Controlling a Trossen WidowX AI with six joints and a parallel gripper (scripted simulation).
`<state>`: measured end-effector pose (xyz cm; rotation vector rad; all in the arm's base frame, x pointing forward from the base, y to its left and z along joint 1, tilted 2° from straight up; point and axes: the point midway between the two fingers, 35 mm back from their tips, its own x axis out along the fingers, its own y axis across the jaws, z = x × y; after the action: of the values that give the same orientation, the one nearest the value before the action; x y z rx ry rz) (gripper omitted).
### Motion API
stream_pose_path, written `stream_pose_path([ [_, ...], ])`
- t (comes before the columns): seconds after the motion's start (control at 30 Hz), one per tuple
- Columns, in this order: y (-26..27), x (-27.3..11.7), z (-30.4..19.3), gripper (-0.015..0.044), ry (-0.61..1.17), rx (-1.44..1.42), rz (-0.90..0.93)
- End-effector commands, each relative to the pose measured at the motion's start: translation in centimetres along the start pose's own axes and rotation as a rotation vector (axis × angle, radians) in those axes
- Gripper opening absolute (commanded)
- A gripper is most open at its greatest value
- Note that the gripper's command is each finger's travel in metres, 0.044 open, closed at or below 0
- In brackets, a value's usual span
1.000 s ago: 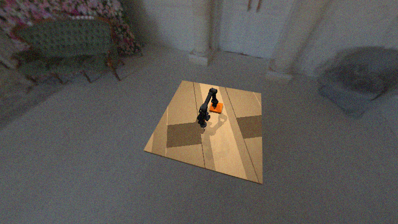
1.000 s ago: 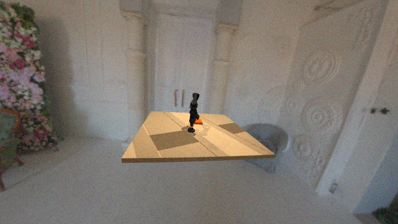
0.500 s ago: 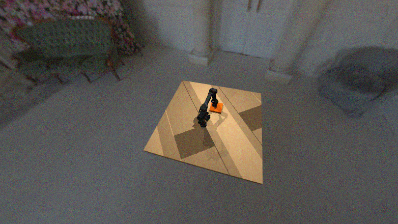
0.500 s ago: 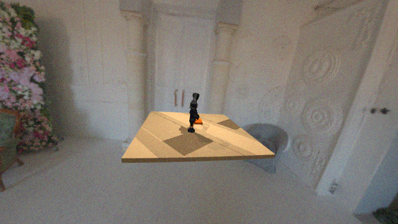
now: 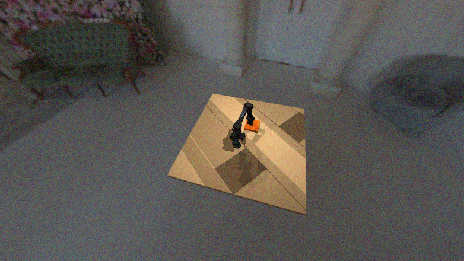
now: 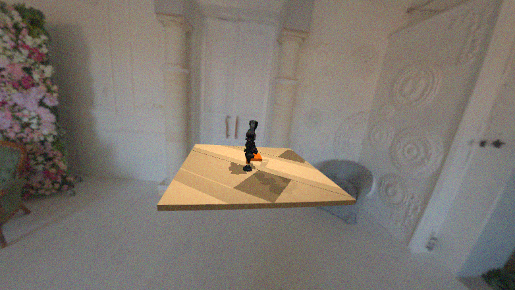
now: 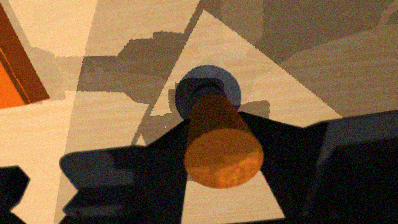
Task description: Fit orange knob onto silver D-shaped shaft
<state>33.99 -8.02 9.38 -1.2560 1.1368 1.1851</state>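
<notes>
The orange knob (image 7: 224, 158) is a tapered cylinder held between the black fingers of my gripper (image 7: 213, 120) (image 6: 248, 158), which is shut on it. Its round top faces the wrist camera. The round grey-blue pedestal (image 7: 233, 90) (image 5: 235, 146) (image 6: 247, 169) stands under the knob's lower end. The knob's lower end overlaps the pedestal's middle in the wrist view, with a dark ring at its far edge. The shaft, the knob's hole and both flat sides are hidden. I cannot tell whether the knob touches the shaft or the pedestal.
An orange slab (image 5: 254, 126) (image 6: 257, 157) (image 7: 9, 85) lies at the arm's base, behind the pedestal in the top and exterior views. The wooden table (image 5: 275, 194) (image 6: 201, 202) carries broad dark shadows. Its edges are well away from the pedestal.
</notes>
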Motion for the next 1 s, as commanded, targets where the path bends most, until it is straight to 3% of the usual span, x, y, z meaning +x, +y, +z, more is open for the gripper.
stream_pose_path([
  [0.0,0.00,0.19,0.03,0.0000,-0.001,-0.009,-0.001],
  [0.6,0.12,-0.16,0.10,0.0000,-0.001,-0.009,0.000],
  [0.97,-0.12,-0.11,0.00,0.0000,-0.001,-0.218,-0.001],
])
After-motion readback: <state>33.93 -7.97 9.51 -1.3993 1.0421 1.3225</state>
